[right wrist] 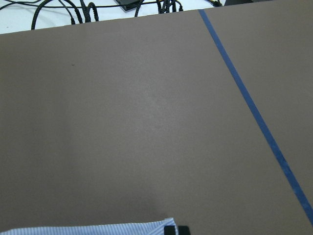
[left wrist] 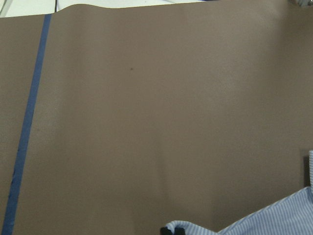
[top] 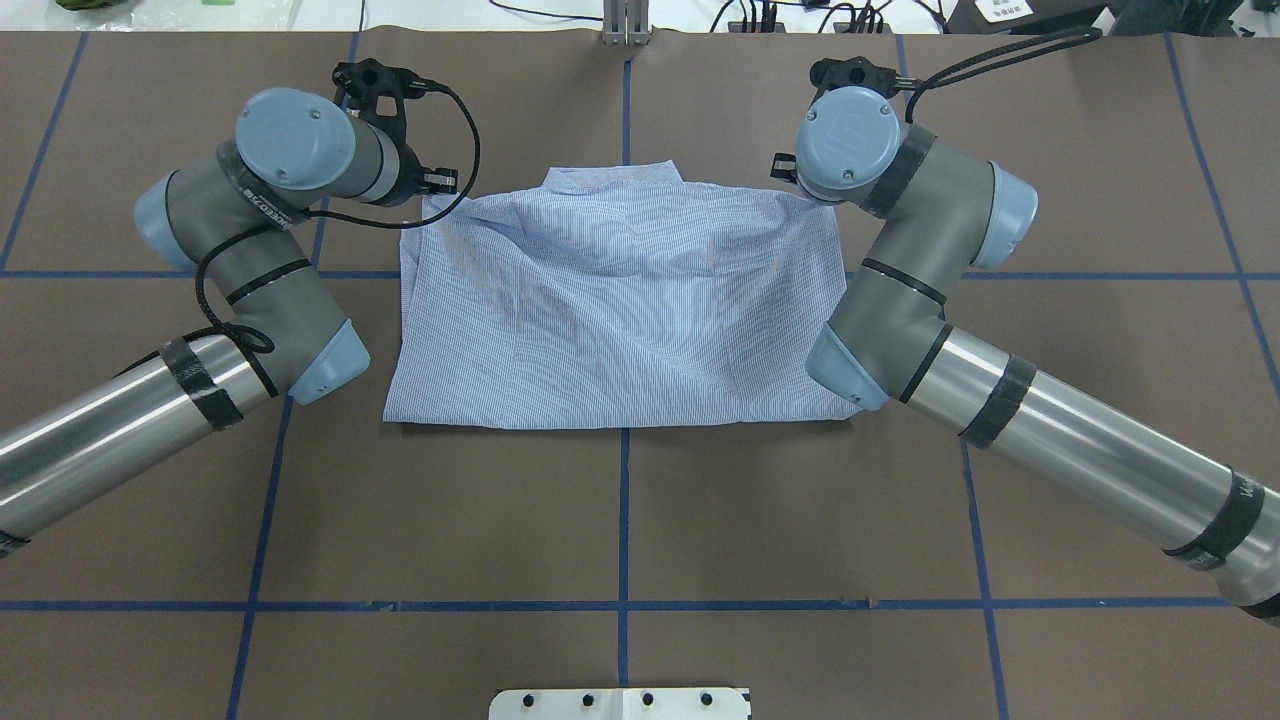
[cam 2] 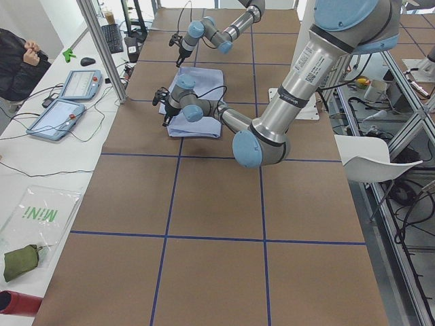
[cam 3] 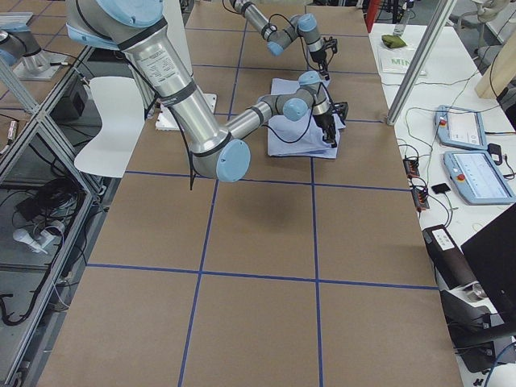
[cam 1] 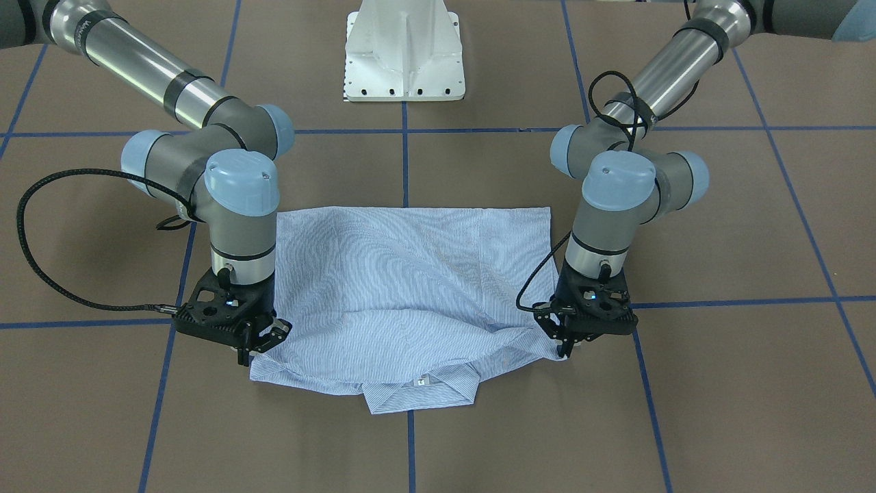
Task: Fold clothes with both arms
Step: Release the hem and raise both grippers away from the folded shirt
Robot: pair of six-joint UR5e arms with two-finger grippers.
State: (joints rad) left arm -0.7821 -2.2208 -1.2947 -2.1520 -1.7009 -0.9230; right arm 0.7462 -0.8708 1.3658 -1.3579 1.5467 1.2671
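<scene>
collar half under shirt | left claw, right claw pinching corners

Brown table, blue tape grid; striped shirt lying on it.

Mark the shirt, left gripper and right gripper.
shirt (cam 1: 410, 274): front-facing view, centre of the fabric.
left gripper (cam 1: 565, 349): front-facing view, between its fingertips.
right gripper (cam 1: 256, 346): front-facing view, between its fingertips.

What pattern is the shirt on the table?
The shirt has fine light blue-and-white stripes, which show best in the exterior front-facing view.
</scene>
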